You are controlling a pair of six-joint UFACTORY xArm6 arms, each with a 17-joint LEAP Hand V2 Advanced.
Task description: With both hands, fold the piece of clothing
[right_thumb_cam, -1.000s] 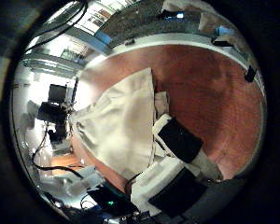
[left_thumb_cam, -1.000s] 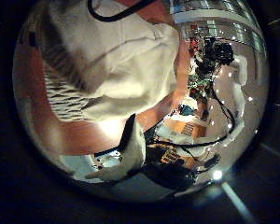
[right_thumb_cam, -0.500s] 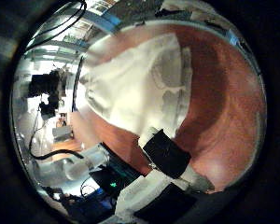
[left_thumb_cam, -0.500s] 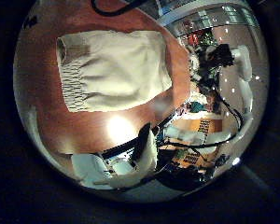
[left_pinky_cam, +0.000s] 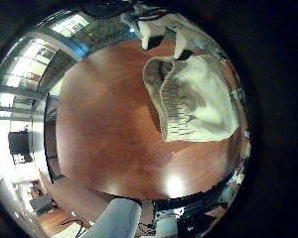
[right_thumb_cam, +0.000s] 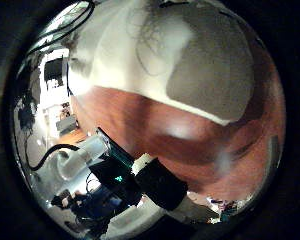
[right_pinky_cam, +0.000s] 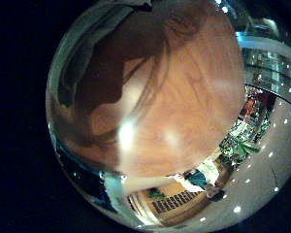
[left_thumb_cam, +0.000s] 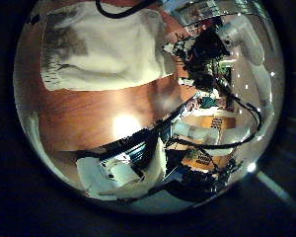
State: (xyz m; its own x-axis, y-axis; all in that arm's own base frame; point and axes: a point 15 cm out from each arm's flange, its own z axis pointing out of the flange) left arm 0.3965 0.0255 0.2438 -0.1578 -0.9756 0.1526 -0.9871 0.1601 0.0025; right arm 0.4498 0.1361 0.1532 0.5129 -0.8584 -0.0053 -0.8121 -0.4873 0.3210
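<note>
The piece of clothing (left_pinky_cam: 194, 99) lies flat on the wooden table (left_pinky_cam: 99, 119), its gathered elastic band (left_pinky_cam: 167, 99) toward the bare wood. In the left thumb side view the clothing (left_thumb_cam: 99, 49) sits apart from my left hand (left_thumb_cam: 128, 170), whose fingers hold nothing. The other hand (left_pinky_cam: 157, 22) hangs at the garment's far edge, with its arm (left_thumb_cam: 202, 49) beside the cloth. The clothing (right_thumb_cam: 160, 50) fills much of the right thumb side view, close under my right hand (right_thumb_cam: 165, 185), whose finger is straight and off the cloth.
Bare table (right_pinky_cam: 175, 87) with a dark shadow (right_pinky_cam: 107, 68) fills the right little finger side view. The table's edge (right_thumb_cam: 110, 140) runs close to the garment. Room equipment (left_thumb_cam: 212, 128) stands beyond the table.
The left palm has drawn away from the clothing, which now looks smaller and lies flat. The right palm has come much closer to the cloth, which now fills its view.
</note>
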